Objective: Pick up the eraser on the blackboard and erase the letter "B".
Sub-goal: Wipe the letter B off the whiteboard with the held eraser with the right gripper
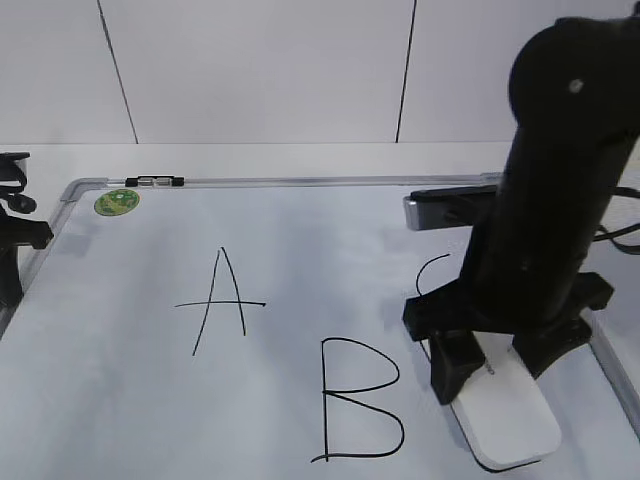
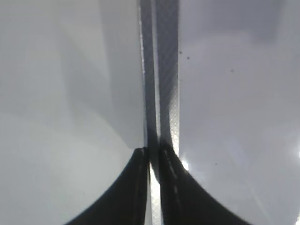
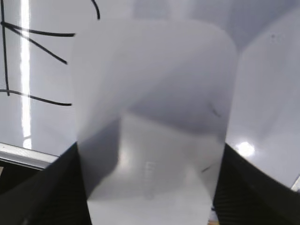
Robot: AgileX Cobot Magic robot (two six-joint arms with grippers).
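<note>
The blackboard (image 1: 300, 250) lies flat with a black "A" (image 1: 220, 300), the letter "B" (image 1: 355, 400) and a partly hidden "C" (image 1: 432, 270). The white eraser (image 1: 510, 425) is held up off the board at the lower right, just right of the "B". My right gripper (image 1: 495, 370) holds it with a finger against each long side. In the right wrist view the eraser (image 3: 154, 117) fills the space between the fingers (image 3: 150, 187), and strokes of the "B" (image 3: 37, 61) show at upper left. My left gripper (image 2: 153, 154) is shut above the board's frame (image 2: 166, 70).
A round green sticker (image 1: 117, 202) and a small black-and-silver clip (image 1: 160, 181) sit at the board's far left corner. My left arm (image 1: 12, 235) rests at the board's left edge. The board's right frame (image 1: 615, 370) runs close to the eraser.
</note>
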